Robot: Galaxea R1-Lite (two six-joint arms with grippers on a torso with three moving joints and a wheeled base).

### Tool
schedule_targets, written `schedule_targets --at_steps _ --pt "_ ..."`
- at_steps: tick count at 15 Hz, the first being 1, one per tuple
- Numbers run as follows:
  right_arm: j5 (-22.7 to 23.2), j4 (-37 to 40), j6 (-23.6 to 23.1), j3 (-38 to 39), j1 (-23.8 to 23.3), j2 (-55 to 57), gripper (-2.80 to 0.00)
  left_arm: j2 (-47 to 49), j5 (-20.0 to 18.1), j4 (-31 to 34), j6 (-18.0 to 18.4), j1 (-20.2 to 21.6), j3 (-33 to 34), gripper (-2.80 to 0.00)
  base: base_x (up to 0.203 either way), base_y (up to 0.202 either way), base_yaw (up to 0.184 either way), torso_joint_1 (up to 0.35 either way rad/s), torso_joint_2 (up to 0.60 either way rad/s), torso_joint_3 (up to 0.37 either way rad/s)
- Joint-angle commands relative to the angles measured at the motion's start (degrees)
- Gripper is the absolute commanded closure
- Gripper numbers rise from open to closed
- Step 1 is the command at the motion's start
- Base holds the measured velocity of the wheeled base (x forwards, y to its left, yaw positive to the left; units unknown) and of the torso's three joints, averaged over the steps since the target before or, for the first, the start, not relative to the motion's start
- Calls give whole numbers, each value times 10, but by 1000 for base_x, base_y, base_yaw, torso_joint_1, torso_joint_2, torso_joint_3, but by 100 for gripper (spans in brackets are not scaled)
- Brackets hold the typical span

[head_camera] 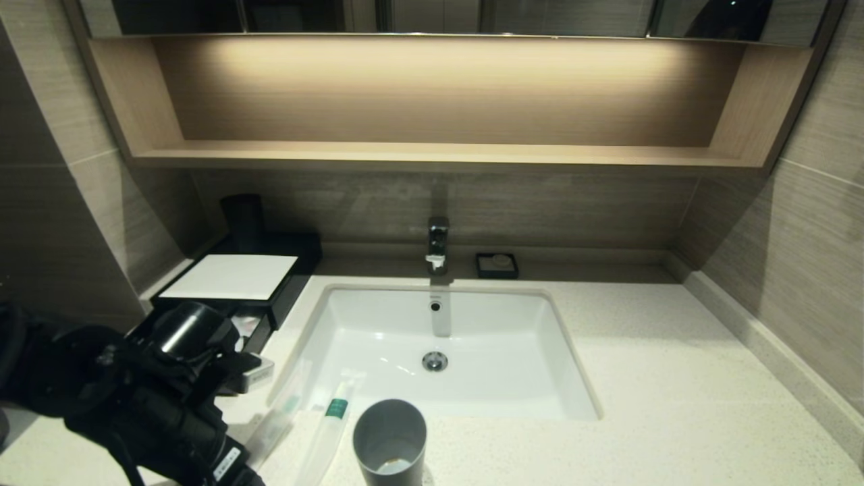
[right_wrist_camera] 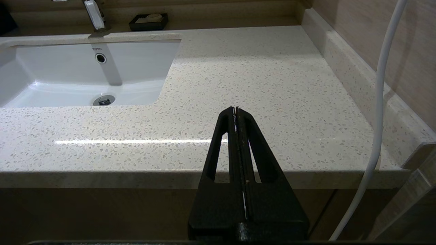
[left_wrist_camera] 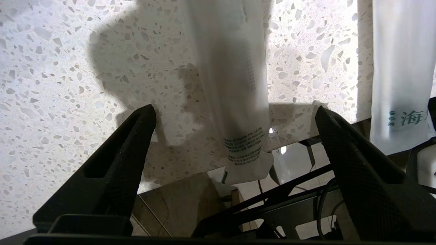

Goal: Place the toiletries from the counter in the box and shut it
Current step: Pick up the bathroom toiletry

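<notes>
Two long white plastic-wrapped packets lie side by side on the speckled counter point(head_camera: 641, 378) at its front edge, left of the grey cup: one plain point(head_camera: 283, 408), one with a green band point(head_camera: 335, 408). My left gripper point(left_wrist_camera: 235, 114) is open above the counter edge. The plain packet point(left_wrist_camera: 231, 85) lies between its fingers, untouched, with its end hanging over the edge. The other packet point(left_wrist_camera: 402, 68) lies beside it. The black box point(head_camera: 233, 277) with a white top panel stands at the back left; its front drawer point(head_camera: 251, 327) looks pulled out. My right gripper point(right_wrist_camera: 235, 109) is shut and empty before the counter's right front edge.
A grey cup point(head_camera: 390, 439) stands at the counter's front edge beside the packets. The white sink point(head_camera: 439, 351) fills the middle, with the faucet point(head_camera: 437, 243) and a small black soap dish point(head_camera: 497, 265) behind it. A black cylinder point(head_camera: 244, 216) stands behind the box.
</notes>
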Motion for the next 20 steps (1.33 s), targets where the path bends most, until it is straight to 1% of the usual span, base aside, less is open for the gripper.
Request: schedule_targets --at_steps 1,15,18,20 --pt "0 0 0 0 0 0 0 2 0 1 1 -3 0 -280 0 0 0 0 0 0" --pt "1 0 0 -1 0 0 0 7 1 1 1 -6 1 -280 0 0 0 0 0 0" --pt "1 0 0 -1 0 0 0 9 12 1 1 -7 2 -280 0 0 0 0 0 0" --pt "0 0 0 0 0 0 0 10 13 1 1 -7 2 -280 0 0 0 0 0 0"
